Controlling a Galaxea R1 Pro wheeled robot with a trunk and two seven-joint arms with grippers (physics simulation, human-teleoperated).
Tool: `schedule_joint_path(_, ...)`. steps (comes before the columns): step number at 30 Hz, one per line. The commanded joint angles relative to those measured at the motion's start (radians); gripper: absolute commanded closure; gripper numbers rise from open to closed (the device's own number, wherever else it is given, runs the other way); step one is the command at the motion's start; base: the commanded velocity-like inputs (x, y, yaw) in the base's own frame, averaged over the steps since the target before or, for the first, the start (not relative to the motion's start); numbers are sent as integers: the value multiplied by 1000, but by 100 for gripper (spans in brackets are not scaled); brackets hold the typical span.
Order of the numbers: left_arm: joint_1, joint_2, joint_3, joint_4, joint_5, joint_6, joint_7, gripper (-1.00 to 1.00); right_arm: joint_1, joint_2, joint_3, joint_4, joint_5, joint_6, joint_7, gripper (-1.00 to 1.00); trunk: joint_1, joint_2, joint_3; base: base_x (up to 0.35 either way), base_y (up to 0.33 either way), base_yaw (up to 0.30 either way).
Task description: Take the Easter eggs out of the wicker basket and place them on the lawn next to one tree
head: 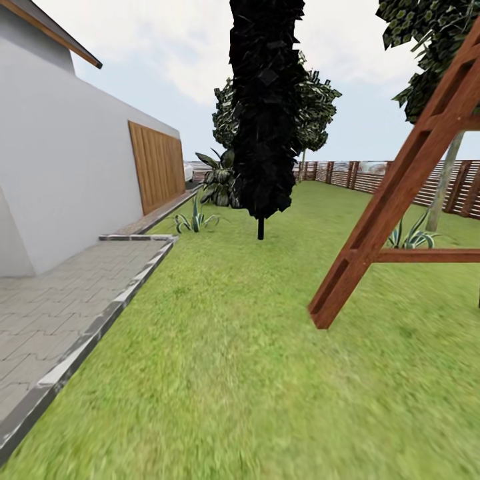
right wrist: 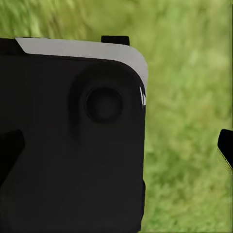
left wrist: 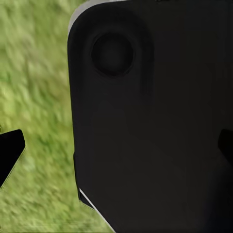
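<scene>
Beneath your left tool (left wrist: 116,150), the lawn (head: 253,373) blurs past a dark body panel; the right tool (right wrist: 116,145) matches. You can't tell whether either is spread or pressed together. They hang stowed, suggesting you're in transit. Ahead stands the black columnar tree (head: 265,113). Beyond the wooden frame (head: 393,193), the tree (head: 445,180) rises upright. No basket or eggs here.

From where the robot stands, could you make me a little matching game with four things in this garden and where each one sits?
Things:
1. black tree
2. wooden frame
3. paved path
4. fence

Places:
A. left, beside the grass
B. far end of the lawn
C. right, one foot on the grass
D. straight ahead, mid-lawn

Pairs: 1-D, 2-C, 3-A, 4-B
</scene>
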Motion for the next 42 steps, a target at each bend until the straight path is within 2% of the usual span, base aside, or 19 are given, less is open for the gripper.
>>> schedule_joint_path(1, 1, 0, 0, -2, 0, 1, 0, -100, -1, 0, 0, 1, 1, 0, -1, -100, 1, 0, -1, 334, 0, 0)
schedule_joint_path(42, 1, 0, 0, -2, 0, 1, 0, -100, -1, -1, 0, 1, 1, 0, -1, -100, 1, 0, -1, 335, 0, 0)
